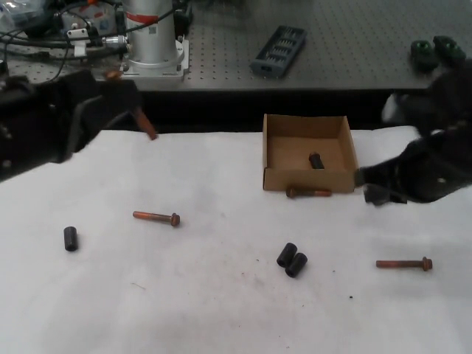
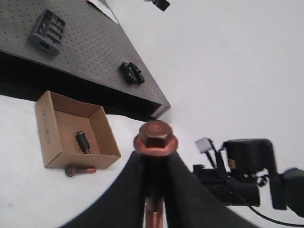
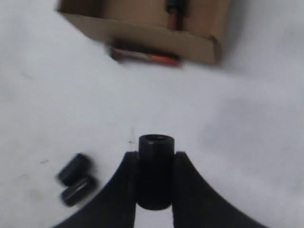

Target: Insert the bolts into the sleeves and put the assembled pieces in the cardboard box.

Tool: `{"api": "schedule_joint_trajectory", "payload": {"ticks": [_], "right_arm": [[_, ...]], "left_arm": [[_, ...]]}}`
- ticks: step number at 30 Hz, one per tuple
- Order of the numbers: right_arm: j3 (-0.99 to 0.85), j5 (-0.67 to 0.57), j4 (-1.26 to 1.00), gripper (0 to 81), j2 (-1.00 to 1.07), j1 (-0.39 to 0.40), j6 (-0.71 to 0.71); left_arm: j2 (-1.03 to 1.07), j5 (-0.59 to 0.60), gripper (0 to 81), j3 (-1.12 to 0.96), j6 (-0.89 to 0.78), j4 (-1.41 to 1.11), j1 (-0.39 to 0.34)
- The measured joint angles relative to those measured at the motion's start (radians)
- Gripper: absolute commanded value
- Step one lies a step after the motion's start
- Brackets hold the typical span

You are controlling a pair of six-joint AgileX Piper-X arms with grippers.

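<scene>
Presently in hand: the bolt (image 2: 155, 137), clenched in your left gripper (image 2: 155, 161); hexagonal head clear beyond the fingertips, shank running back between them.
Counterpart: the sleeve (image 3: 156, 173), pinched in your right gripper (image 3: 156, 156); open bore facing away from the wrist.
Bearing: sleeve lies to the right of the bolt, well apart across the bench (image 1: 221, 317); by my judgement you must bring both long axes onto one line, shank tip to bore.
Destination: the cardboard box (image 1: 324, 179), nearer your right arm; one assembled piece (image 1: 316, 160) inside.
Loose stock: stray bolt (image 1: 308, 192) just beside the box's near wall; left bolt (image 1: 156, 217); right bolt (image 1: 403, 263); lone sleeve (image 1: 71, 238); paired sleeves (image 1: 292, 259) touching.
</scene>
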Motion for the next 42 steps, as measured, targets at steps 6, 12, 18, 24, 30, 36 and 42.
{"api": "schedule_joint_trajectory", "payload": {"ticks": [6,12,18,24,30,36,42], "right_arm": [[0.321,-0.295,-0.376,5.3,-0.191,0.005,0.041],[0.538,-0.384,-0.721,5.3,-0.192,0.012,0.11],[0.577,-0.428,-0.77,5.3,-0.193,0.012,0.083],[0.585,-0.478,-0.747,5.3,-0.193,0.05,0.055],[0.585,-0.488,-0.729,5.3,-0.193,0.111,-0.009],[0.585,-0.491,-0.71,5.3,-0.188,0.151,-0.031],[0.585,-0.489,-0.722,5.3,-0.183,0.151,-0.033]], "left_arm": [[0.165,0.03,0.6,-0.014,-0.068,-0.15,-0.068],[0.338,0.043,0.6,-0.096,-0.126,-0.322,-0.233],[0.416,0.081,0.6,-0.111,-0.127,-0.341,-0.338],[0.424,0.089,0.6,-0.111,-0.119,-0.341,-0.347],[0.424,0.107,0.6,-0.112,-0.049,-0.337,-0.347],[0.424,0.111,0.6,-0.112,0.057,-0.317,-0.347],[0.424,0.111,0.6,-0.112,0.193,-0.302,-0.347]]}}
